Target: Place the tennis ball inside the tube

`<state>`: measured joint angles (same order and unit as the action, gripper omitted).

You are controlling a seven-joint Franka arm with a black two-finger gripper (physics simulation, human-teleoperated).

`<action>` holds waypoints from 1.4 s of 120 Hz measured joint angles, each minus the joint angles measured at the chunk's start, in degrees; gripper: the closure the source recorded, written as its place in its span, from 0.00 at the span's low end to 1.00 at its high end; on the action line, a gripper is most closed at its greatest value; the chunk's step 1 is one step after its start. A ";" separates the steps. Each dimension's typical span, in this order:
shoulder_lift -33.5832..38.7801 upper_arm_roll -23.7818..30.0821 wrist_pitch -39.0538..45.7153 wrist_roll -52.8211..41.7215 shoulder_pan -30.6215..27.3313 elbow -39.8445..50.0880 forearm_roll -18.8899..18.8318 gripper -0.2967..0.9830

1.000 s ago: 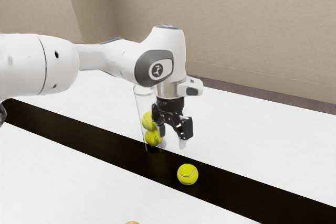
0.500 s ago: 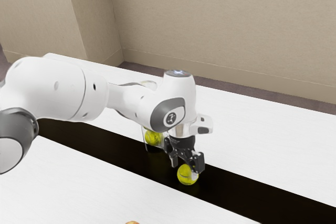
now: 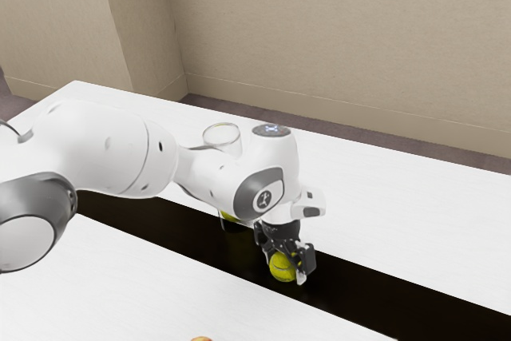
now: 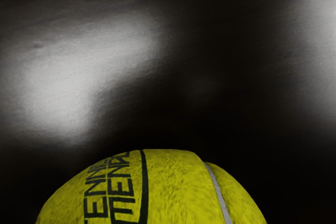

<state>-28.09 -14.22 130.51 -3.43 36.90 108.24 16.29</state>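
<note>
Finding, gripper: the black two-finger gripper [image 3: 285,269] has come down over the last half second, from just above the loose tennis ball [image 3: 279,268] to around it; its fingers stand apart, one on either side, so I record it as released; contact on both sides cannot be verified, and no grasp is certified.

Finding, ball: it rests on the dark strip [image 3: 367,293] of the white table [image 3: 399,197], its place there essentially unaltered; the wrist view confirms it close under the hand, lettering and pale seam exposed.

Finding, tube: the clear tube [image 3: 222,141] stands upright, its rim at eleven o'clock from the loose ball in the exterior view and its base nearer ten; the rim shows more fully now that the arm has dropped, and part of a tennis ball already inside [image 3: 229,216] is visible low down.

Assessment: the approach appears complete and the grasp is the step in hand; the task remains outstanding. Closing squarely about the ball's middle should come next, then a lift above the rim before any travel towards eleven o'clock; an off-centre squeeze could roll the ball away, and a low carry could topple the tube.
</note>
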 joint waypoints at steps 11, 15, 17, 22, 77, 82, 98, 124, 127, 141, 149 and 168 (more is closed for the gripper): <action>-0.01 -0.01 0.28 -0.02 0.02 0.04 0.19 0.31; 0.03 -0.01 0.33 -0.02 0.02 0.05 0.22 0.34; 0.05 -0.01 0.36 -0.02 0.02 0.05 0.23 0.36; 0.04 -0.01 0.41 -0.02 0.05 0.05 0.26 0.40; 6.84 -1.81 -2.51 2.11 -0.02 -3.88 -7.19 0.62; 7.50 -3.26 -4.70 2.42 -0.13 -6.70 -8.72 0.63; 8.56 -7.55 -12.73 2.93 -0.63 -16.35 -11.95 0.65; 8.62 -10.32 -22.91 2.31 -3.45 -25.42 -13.67 0.65; 8.59 -10.49 -23.59 2.20 -3.82 -25.88 -13.77 0.65; 8.13 -11.81 -26.09 1.65 -5.77 -27.45 -14.05 0.66; 7.53 -11.95 -27.15 1.33 -7.04 -28.12 -14.09 0.66; 6.72 -11.98 -28.55 0.65 -8.08 -28.38 -13.96 0.65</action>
<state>-21.37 -26.20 101.96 -2.78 28.83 79.86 2.34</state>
